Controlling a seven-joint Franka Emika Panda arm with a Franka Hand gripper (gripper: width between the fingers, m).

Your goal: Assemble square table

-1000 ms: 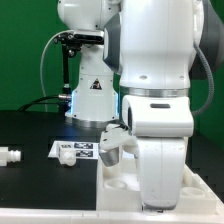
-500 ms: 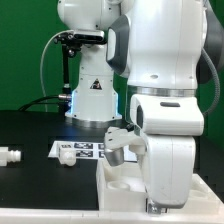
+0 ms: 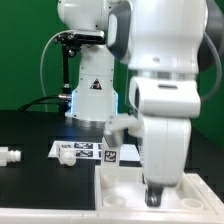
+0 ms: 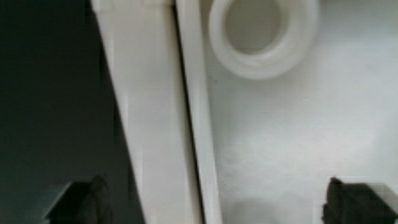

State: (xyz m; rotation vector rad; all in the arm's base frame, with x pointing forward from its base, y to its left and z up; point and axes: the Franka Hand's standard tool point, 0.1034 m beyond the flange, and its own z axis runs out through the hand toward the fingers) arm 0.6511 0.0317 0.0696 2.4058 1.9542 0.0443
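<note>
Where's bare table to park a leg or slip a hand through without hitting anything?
Free: the black table on the exterior view's left of the tabletop, in front of the marker board; also the strip between the small white part at the edge and the white piece beside that board. Crowded: above the tabletop, where the open gripper hangs.

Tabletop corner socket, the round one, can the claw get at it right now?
Probably yes: the open claw hangs over the tabletop, and the socket lies bare close by with nothing between.
</note>
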